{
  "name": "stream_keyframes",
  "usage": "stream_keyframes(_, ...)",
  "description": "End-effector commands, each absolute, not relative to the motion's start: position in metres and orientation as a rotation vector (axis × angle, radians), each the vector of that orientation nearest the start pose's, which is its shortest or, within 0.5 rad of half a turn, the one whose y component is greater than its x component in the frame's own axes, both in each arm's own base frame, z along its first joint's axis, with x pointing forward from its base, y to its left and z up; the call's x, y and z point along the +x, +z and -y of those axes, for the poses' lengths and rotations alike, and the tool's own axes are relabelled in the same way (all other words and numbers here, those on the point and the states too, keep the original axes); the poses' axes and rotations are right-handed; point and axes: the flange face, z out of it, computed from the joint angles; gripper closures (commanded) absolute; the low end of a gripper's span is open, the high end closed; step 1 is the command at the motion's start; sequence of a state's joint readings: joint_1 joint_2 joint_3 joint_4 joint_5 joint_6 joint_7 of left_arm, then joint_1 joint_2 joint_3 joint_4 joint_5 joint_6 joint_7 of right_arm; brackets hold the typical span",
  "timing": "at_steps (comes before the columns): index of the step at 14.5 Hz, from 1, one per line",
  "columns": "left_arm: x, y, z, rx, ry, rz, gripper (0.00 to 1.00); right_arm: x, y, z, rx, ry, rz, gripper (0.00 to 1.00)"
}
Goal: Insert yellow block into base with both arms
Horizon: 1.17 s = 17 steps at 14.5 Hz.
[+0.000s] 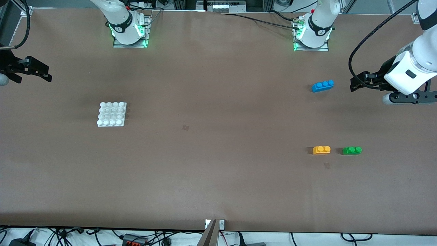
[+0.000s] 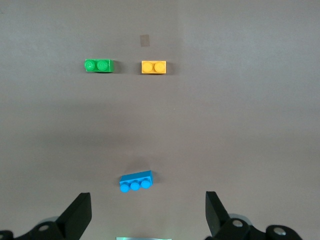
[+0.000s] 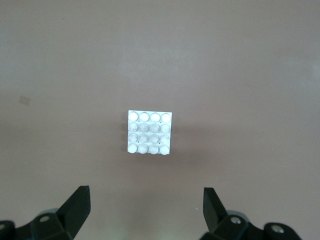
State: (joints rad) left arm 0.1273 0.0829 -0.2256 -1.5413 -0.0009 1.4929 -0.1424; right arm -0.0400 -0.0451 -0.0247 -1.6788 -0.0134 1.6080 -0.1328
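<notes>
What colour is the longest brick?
Blue: the three-stud brick, clearest in the left wrist view.

A brown table (image 1: 218,171) carries three plastic bricks toward the left arm's end. A green two-stud brick (image 1: 352,150) lies flat, studs up. A longer blue three-stud brick (image 1: 322,85) lies at about 11 o'clock from it, farther from the front camera and slightly askew. Two small dark square marks (image 1: 327,165) show on the surface: one near mid-table (image 1: 185,127), one at roughly 8 o'clock from the green brick. Cables (image 1: 136,237) trail along the table's near edge.
</notes>
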Motion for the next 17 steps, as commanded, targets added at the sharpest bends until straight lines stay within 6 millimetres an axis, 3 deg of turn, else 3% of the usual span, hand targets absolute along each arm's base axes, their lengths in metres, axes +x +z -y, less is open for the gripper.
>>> stream_keyframes(1,0.5671,0.5938,0.0485,-3.148,0.205,0.040,0.00,0.5406,0.6049,0.0376,-3.160,0.069,0.084,0.00)
stream_keyframes(17,0.5669,0.5937,0.0478,-3.150,0.208,0.033,0.00,0.5350,0.6068,0.0324,-3.157,0.109,0.085,0.00)
